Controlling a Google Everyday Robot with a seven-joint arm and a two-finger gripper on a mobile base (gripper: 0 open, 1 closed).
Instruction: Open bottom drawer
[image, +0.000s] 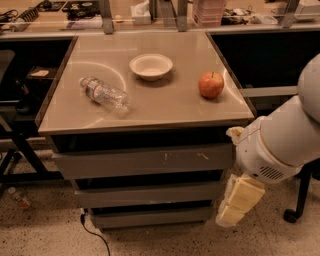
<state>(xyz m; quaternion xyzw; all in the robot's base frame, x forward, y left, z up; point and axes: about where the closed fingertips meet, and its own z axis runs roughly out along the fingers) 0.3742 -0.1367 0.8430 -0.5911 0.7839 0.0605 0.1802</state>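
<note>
A grey cabinet holds three drawers, all pushed in. The bottom drawer (152, 217) is the narrowest, with a plain grey face, just above the floor. Above it sit the mid-width drawer (150, 193) and the widest drawer (142, 161), which has white scratch marks. My gripper (234, 205) hangs from the white arm at the lower right, its cream-coloured fingers pointing down beside the cabinet's right edge, level with the lower two drawers and just right of the bottom drawer's end.
On the cabinet top (165, 107) lie a clear plastic bottle (105, 94), a white bowl (151, 66) and a red apple (211, 84). A black cable (95, 232) trails on the speckled floor. A chair wheel (291, 215) stands at the right.
</note>
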